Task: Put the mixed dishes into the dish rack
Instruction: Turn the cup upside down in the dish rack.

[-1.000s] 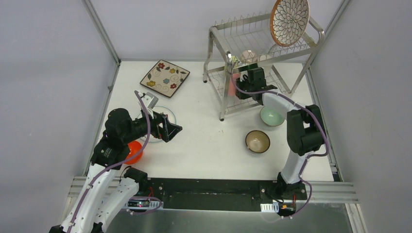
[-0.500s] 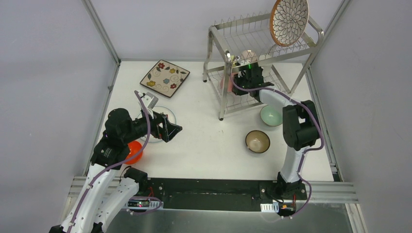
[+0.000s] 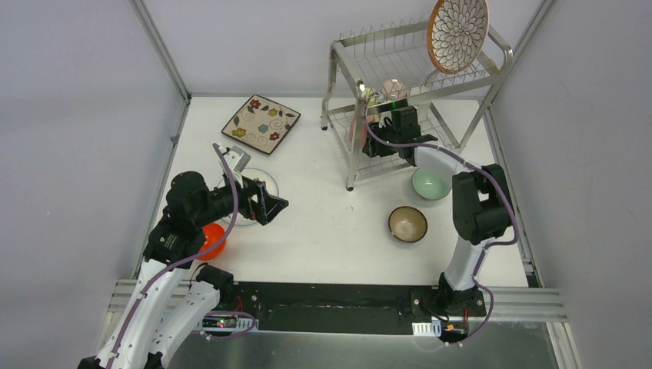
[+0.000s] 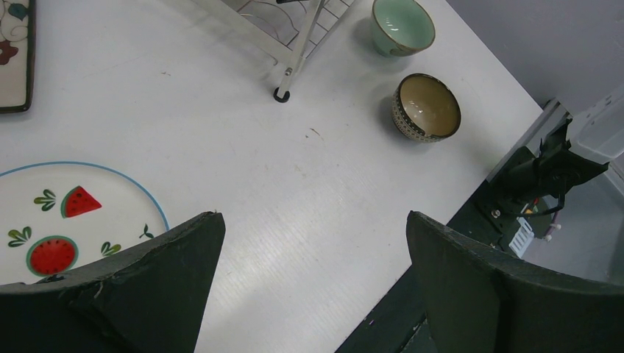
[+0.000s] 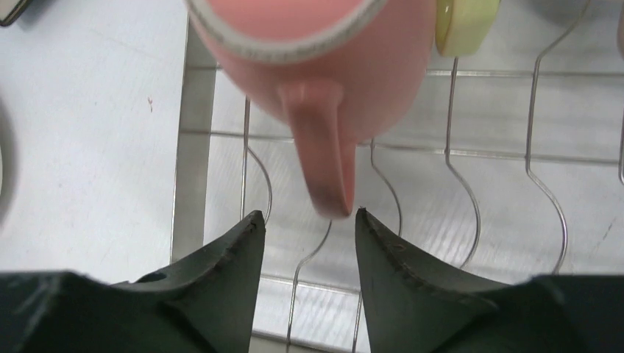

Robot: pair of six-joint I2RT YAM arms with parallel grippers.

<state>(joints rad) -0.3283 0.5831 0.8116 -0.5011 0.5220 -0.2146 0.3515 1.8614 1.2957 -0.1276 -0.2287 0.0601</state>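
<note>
The dish rack (image 3: pixel 336 73) stands at the back right, with the round petal-pattern plate (image 3: pixel 458 32) upright on its top tier and a pale cup (image 3: pixel 394 89) below. My right gripper (image 3: pixel 374 132) reaches into the lower tier. In the right wrist view it (image 5: pixel 307 215) is open, and the pink cup (image 5: pixel 309 66) lies on the wire shelf (image 5: pixel 471 191) with its handle tip just past the fingertips. My left gripper (image 3: pixel 275 206) is open and empty over the table, beside the white watermelon plate (image 4: pixel 66 220).
The square floral plate (image 3: pixel 261 123) lies at the back left. The orange bowl (image 3: pixel 214 240) sits under my left arm. The mint bowl (image 3: pixel 429 184) and brown bowl (image 3: pixel 407 224) stand in front of the rack, near its front leg (image 4: pixel 294 51).
My right gripper opened to let go of the pink cup in the rack's lower tier. The left arm has not moved.
</note>
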